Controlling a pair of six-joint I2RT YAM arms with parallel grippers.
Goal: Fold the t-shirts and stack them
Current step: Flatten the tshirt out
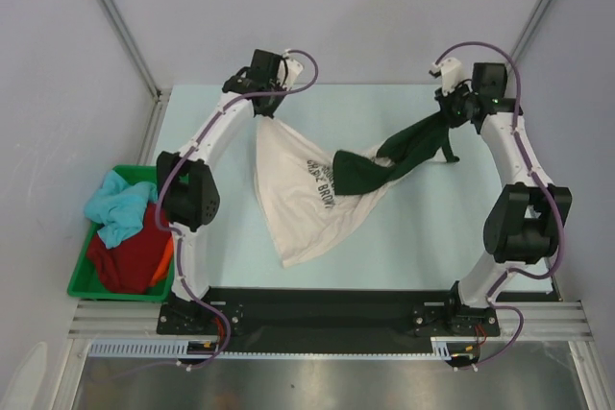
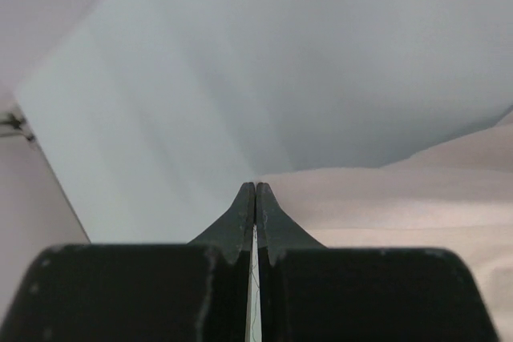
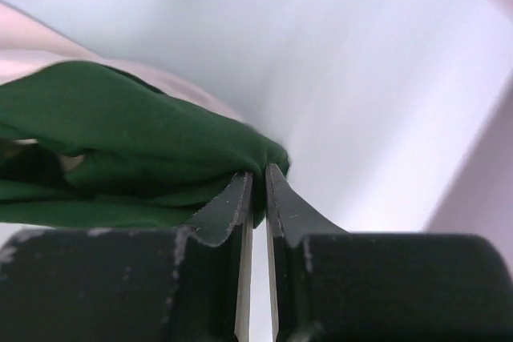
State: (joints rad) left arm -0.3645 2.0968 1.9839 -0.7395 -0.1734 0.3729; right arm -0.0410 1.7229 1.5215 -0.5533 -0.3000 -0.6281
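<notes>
Where everything sits: pale blue bench [image 1: 423, 228], white walls [image 1: 336, 7] around
Left pincer [image 2: 255, 190]: closed tight, gripping cream shirt [image 1: 298, 208]
Right pincer [image 3: 258, 175]: nearly closed, pinching the shirt's green part [image 1: 408, 151]

Cream t-shirt [image 1: 307, 204]: soft matt cloth, wrinkled. Its dark green part: matt knit cloth, bunched. Worktop [image 1: 413, 237]: smooth, matt, pale sheet. Right claw [image 3: 258, 175]: matt black plastic, scuffed pale at the edges. Bin [image 1: 106, 295] at 9 o'clock: glossy green plastic. Rail [image 1: 115, 318] at 6 o'clock: silver ribbed metal.
</notes>
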